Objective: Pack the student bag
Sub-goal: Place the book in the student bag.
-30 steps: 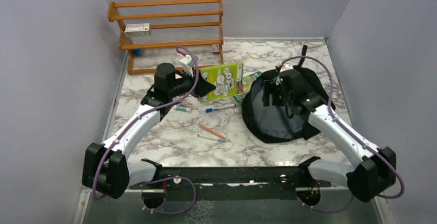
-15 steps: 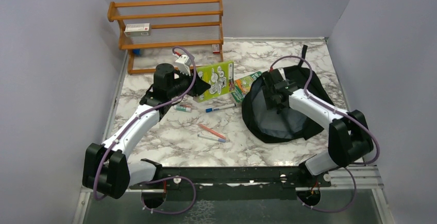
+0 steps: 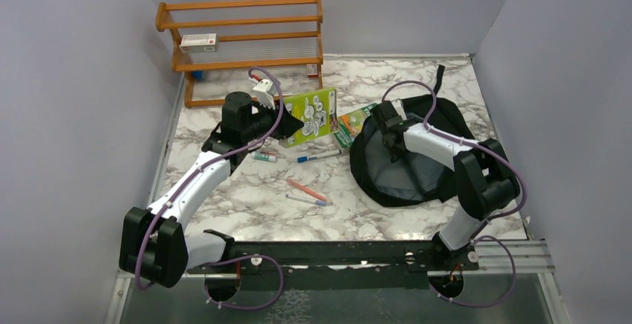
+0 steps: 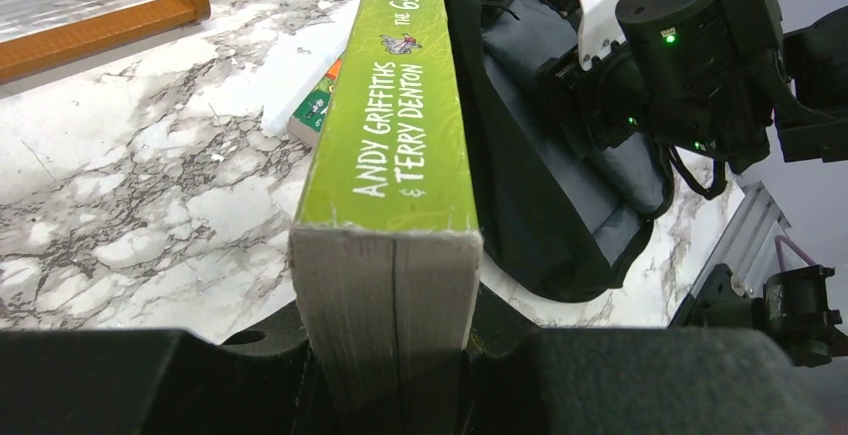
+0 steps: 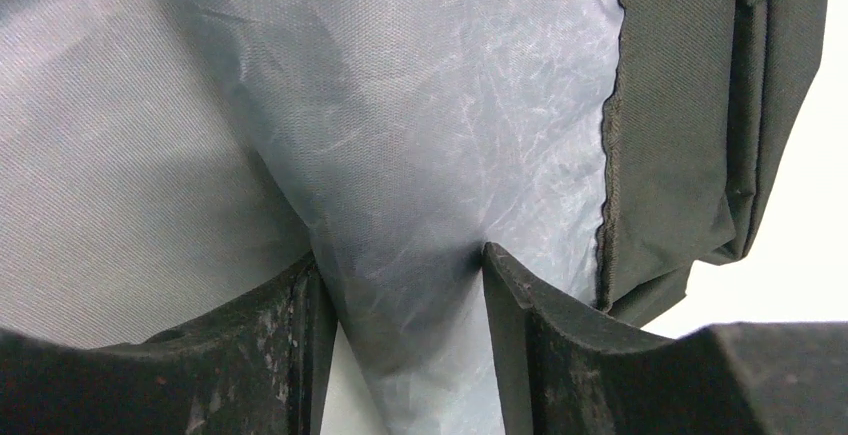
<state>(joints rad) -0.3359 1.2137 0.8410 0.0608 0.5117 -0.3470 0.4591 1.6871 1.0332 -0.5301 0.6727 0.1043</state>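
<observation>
The student bag (image 3: 406,167) is a black soft backpack with grey lining, lying open on the right of the table; it also shows in the left wrist view (image 4: 520,185). My right gripper (image 3: 387,126) is at its upper left rim. In the right wrist view its jaws (image 5: 405,285) stand apart around a fold of the grey lining (image 5: 400,155), with a gap beside the left finger. My left gripper (image 3: 292,126) is shut on a thick lime-green book (image 3: 311,115), held spine up above the table just left of the bag (image 4: 400,105).
A second green and orange book (image 3: 352,124) lies between the held book and the bag. Pens (image 3: 319,157) (image 3: 305,188) and a marker (image 3: 264,157) lie scattered mid-table. A wooden rack (image 3: 246,41) with small boxes stands at the back left. Grey walls enclose the table.
My right gripper moved down to the bag's upper left rim, its elbow swinging in to the left, and its jaws narrowed. The left gripper tilted the green book more upright.
</observation>
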